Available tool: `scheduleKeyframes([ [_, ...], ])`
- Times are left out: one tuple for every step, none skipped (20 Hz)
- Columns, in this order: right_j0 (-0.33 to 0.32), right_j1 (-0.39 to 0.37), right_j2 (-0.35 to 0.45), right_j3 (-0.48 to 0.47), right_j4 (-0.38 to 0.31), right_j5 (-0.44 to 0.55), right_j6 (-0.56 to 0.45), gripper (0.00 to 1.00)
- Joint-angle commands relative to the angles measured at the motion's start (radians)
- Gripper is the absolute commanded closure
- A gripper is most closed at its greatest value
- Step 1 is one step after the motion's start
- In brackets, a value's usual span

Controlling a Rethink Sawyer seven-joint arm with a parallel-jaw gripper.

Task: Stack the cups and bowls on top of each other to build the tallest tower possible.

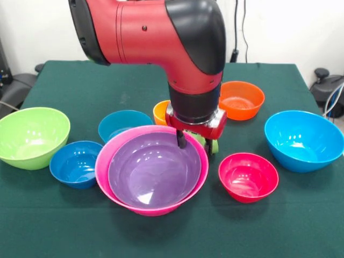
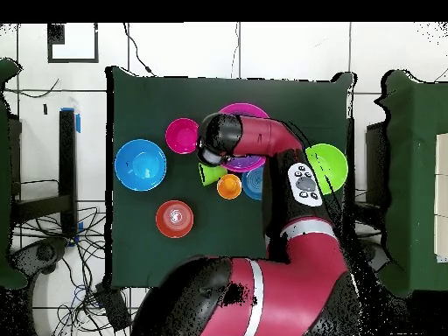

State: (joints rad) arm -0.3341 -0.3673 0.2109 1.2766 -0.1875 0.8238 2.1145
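Observation:
A purple bowl (image 1: 153, 171) sits nested inside the big pink bowl (image 1: 110, 180) at the table's middle. My gripper (image 1: 184, 141) is low over the far rim of this pair, and its own body hides how it stands. Just behind it are an orange cup (image 1: 160, 112) and a lime green cup (image 1: 210, 144) on its side, the green one mostly hidden. From overhead the arm covers most of the pink bowl (image 2: 248, 111). The orange cup (image 2: 229, 186) and green cup (image 2: 206, 175) show beside it.
Loose bowls ring the nested pair: lime green (image 1: 32, 137), dark blue (image 1: 76, 163), teal (image 1: 123, 124), orange (image 1: 242, 99), sky blue (image 1: 303, 140) and red-pink (image 1: 248, 176). The arm's thick wrist (image 1: 196, 80) hangs over the table's middle.

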Motion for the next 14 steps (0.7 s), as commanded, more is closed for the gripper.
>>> scheduleKeyframes([
  [0.012,-0.052,0.025,0.165,0.032,-0.003,0.07,0.0],
  [0.011,-0.063,0.024,0.173,0.035,0.007,0.066,0.0],
  [0.009,-0.078,0.023,0.181,0.04,0.027,0.06,0.0],
  [0.009,-0.089,0.022,0.187,0.043,0.038,0.057,0.0],
  [0.008,-0.108,0.021,0.199,0.05,0.061,0.054,0.0],
  [0.008,-0.121,0.019,0.207,0.053,0.07,0.053,0.0],
  [0.009,-0.139,0.017,0.222,0.059,0.083,0.054,0.0],
  [0.01,-0.149,0.015,0.231,0.063,0.087,0.054,0.0],
  [0.01,-0.163,0.014,0.248,0.069,0.09,0.056,0.0],
  [0.01,-0.169,0.013,0.257,0.072,0.089,0.057,0.0],
  [0.009,-0.173,0.012,0.263,0.075,0.087,0.057,0.0],
  [0.009,-0.176,0.012,0.269,0.077,0.086,0.057,0.0],
  [0.009,-0.179,0.012,0.275,0.079,0.083,0.058,0.0],
  [0.01,-0.178,0.011,0.278,0.08,0.077,0.058,0.0],
])
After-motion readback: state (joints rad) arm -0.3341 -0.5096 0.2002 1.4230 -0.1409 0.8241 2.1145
